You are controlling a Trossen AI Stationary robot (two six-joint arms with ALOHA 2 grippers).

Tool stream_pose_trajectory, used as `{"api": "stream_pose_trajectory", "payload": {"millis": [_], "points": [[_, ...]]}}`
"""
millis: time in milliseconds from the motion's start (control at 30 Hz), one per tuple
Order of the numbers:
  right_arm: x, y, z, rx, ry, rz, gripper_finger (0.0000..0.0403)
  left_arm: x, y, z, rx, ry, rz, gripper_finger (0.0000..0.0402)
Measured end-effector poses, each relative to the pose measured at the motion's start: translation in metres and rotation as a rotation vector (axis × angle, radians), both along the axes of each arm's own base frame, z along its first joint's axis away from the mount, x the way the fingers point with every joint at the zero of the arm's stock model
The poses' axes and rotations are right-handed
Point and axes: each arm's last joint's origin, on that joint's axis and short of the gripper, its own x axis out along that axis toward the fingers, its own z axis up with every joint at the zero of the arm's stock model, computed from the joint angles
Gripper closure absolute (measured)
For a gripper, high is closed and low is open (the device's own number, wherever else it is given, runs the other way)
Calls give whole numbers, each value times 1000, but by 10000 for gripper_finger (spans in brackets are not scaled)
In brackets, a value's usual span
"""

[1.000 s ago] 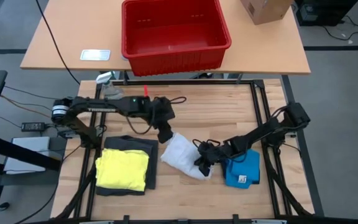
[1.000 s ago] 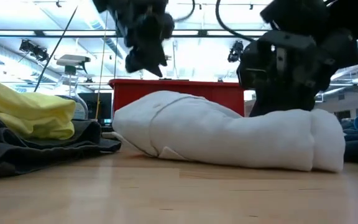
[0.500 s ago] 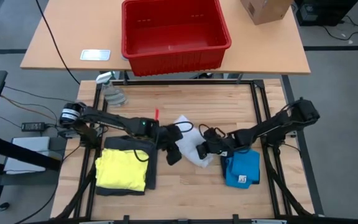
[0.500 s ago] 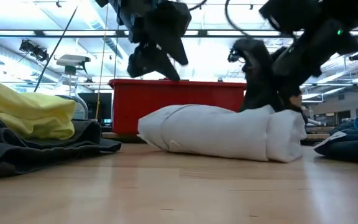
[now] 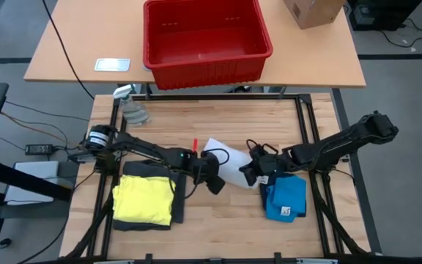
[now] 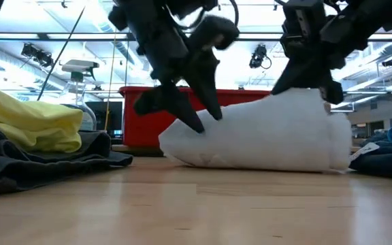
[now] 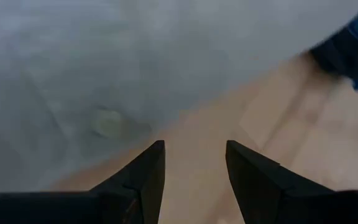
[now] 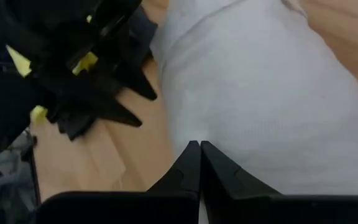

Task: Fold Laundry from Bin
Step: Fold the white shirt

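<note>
Red bin [image 5: 206, 40] emptied; yellow-on-grey stack [image 5: 149, 199] & blue garment [image 5: 287, 199] folded. White garment [image 5: 226, 163] mid-table, half-folded: pinched by right gripper [image 5: 249, 173]; left gripper [image 5: 215, 183] parted, nothing held.

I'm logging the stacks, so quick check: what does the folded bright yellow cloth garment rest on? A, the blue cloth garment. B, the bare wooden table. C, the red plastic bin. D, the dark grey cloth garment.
D: in the high view the folded bright yellow cloth garment lies on top of the dark grey cloth garment, whose edges show around it.
</note>
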Motion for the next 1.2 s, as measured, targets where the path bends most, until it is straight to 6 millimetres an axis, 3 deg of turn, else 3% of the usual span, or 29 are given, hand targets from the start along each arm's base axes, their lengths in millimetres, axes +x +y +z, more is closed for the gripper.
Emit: {"api": "stream_pose_trajectory", "payload": {"millis": [267, 367, 633, 833, 1000, 1200], "points": [[-8, 13, -3, 14, 66, 83, 391, 12, 8, -48, 12, 107, -4, 228], [-15, 16, -9, -22, 149, 86, 391, 14, 6, -55, 19, 116, -69, 228], [-25, 26, -17, -50, 259, 146, 391, 15, 9, -54, 16, 107, -154, 228], [-26, 26, -17, -46, 259, 129, 391, 17, 30, -54, -65, 99, -211, 229], [-23, 23, -22, -48, 283, 117, 391, 17, 41, -55, -30, 84, -260, 244], [-13, 16, -47, 25, 383, -49, 391, 18, 65, -54, 69, 41, -402, 259]]}}
